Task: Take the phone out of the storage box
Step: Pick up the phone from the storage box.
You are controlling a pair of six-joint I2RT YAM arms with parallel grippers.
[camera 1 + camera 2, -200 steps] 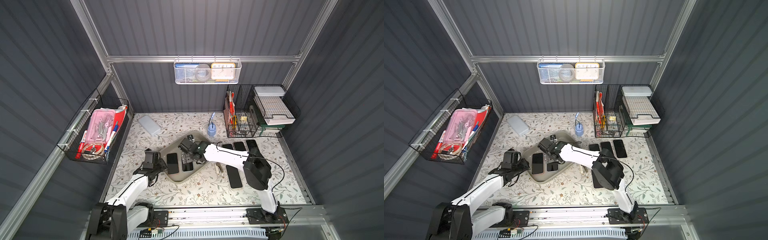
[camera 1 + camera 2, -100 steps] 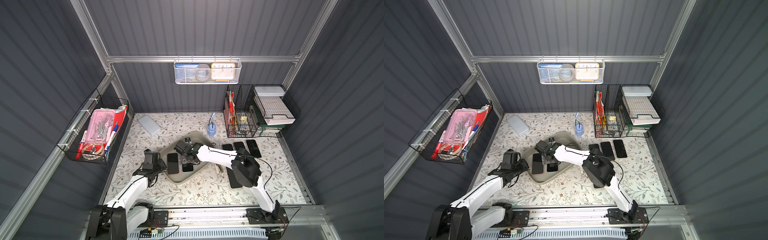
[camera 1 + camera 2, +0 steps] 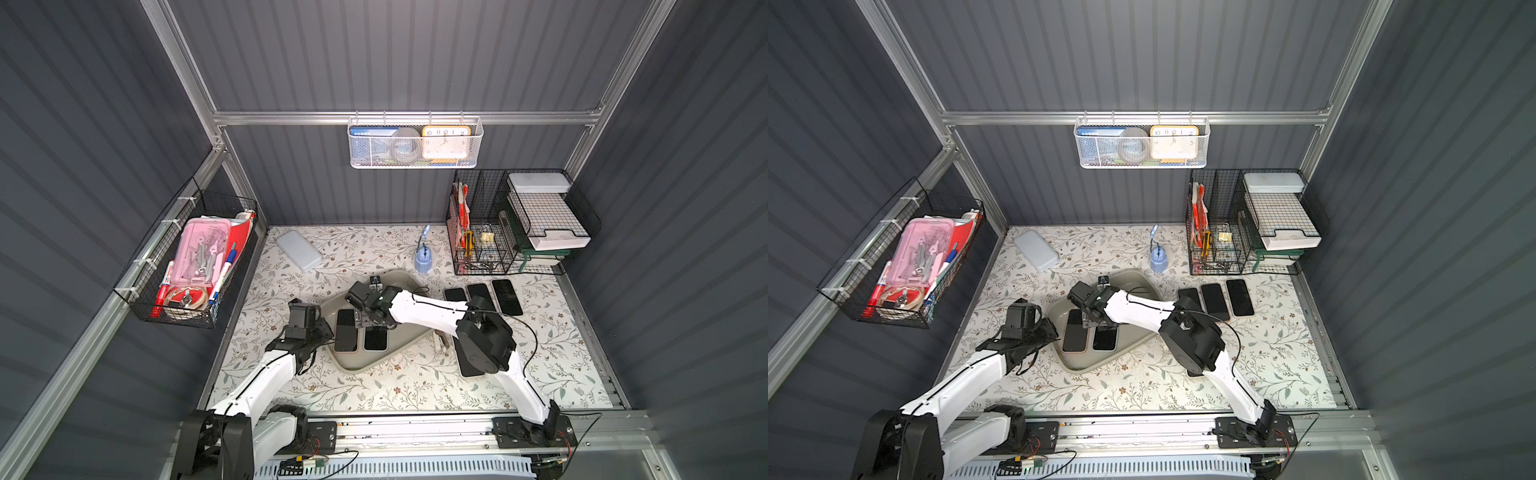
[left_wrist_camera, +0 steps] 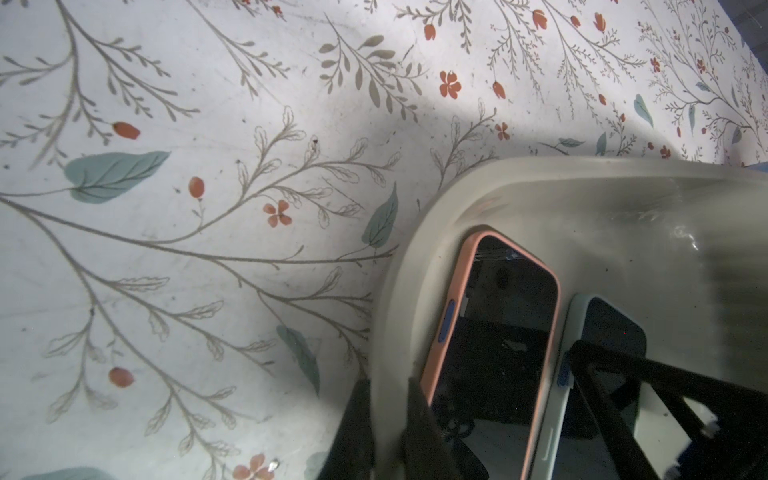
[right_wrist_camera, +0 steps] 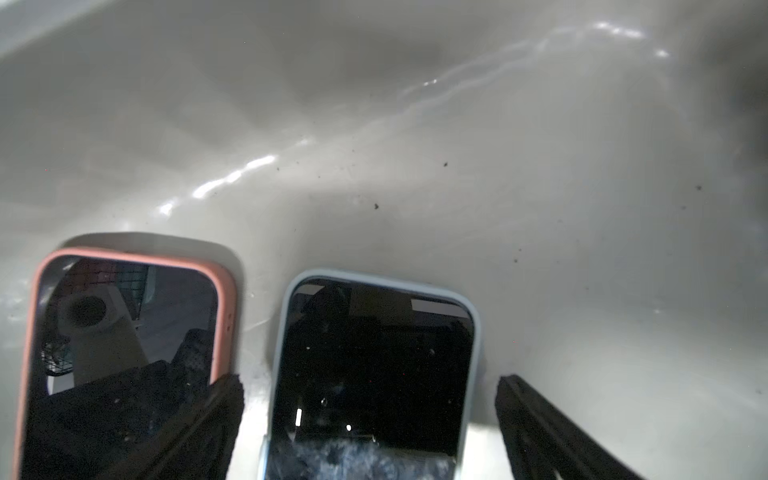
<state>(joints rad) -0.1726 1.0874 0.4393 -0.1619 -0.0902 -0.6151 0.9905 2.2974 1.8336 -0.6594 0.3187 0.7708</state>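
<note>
Your left tool [image 4: 388, 399] is closed on the rim of the storage box [image 4: 419, 232], one finger outside the wall and one inside, at the box's left side on the desk [image 3: 395, 386]. Your right tool [image 5: 369, 380] hangs inside the box with its jaws wide apart, straddling the blue-cased phone [image 5: 374, 353] without touching it. That phone lies flat on the box floor, screen up, just beside the pink-cased phone [image 5: 124, 332], which sits nearer your left tool.

The storage box [image 5: 457, 145] is smooth, semi-gloss plastic with dark specks. The pink-cased phone [image 5: 124, 311] and blue-cased phone [image 5: 374, 353] have glossy reflective screens and matt case rims. The surface [image 4: 187, 104] is matt, floral-printed, scuffed.
</note>
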